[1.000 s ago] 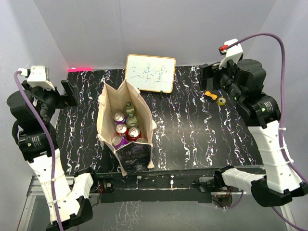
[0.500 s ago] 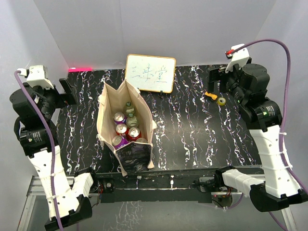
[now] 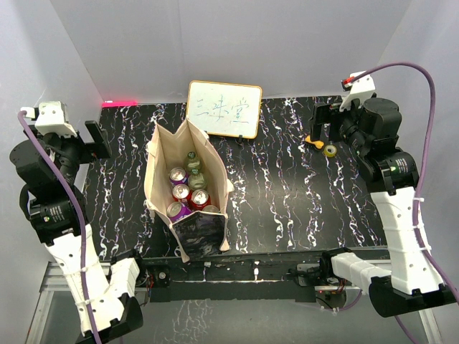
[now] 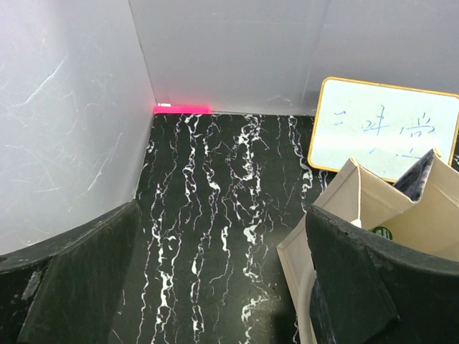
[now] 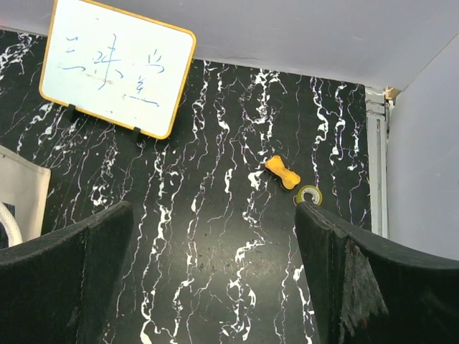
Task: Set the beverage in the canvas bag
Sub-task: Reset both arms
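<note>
The canvas bag (image 3: 166, 154) stands open on the black marbled table, left of centre. Inside it are several beverage cans (image 3: 181, 192), red and purple, and a green-capped bottle (image 3: 191, 159). My left gripper (image 3: 97, 137) hovers open to the left of the bag, holding nothing. In the left wrist view the gripper (image 4: 226, 279) frames bare table, with the bag's rim (image 4: 337, 208) just past its right finger. My right gripper (image 3: 323, 126) hangs open at the far right, well away from the bag. In the right wrist view the gripper (image 5: 215, 279) is empty over the table, and a bag corner (image 5: 21, 192) shows at left.
A white framed board (image 3: 224, 109) with writing stands behind the bag. An orange bone-shaped piece (image 5: 282, 173) and a small tape roll (image 5: 310, 194) lie near the right gripper. A pink strip (image 4: 183, 109) sits at the back left corner. Grey walls enclose the table.
Both arms have drawn outward from the middle, the left one leftward and the right one rightward and down. The bag and its contents have not moved.
</note>
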Robot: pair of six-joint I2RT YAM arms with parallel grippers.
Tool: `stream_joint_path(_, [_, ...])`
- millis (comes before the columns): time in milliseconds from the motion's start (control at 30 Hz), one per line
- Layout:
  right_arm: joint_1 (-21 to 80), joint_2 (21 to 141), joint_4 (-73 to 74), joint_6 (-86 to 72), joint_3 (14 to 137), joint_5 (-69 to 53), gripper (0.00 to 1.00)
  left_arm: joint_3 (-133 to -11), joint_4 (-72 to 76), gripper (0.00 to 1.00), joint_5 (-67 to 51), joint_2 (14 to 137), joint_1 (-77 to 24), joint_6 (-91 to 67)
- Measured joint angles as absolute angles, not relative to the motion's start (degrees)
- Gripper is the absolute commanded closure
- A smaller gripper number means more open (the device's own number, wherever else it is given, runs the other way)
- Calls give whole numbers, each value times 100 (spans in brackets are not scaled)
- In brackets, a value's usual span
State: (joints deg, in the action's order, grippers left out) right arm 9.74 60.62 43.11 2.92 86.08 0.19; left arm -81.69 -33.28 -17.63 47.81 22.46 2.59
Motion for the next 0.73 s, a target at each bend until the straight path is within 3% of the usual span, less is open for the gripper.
stream_joint_path(733, [875, 5833, 4305, 336, 8447, 67, 1, -7926, -3120, 3, -1782, 4766, 2471, 233])
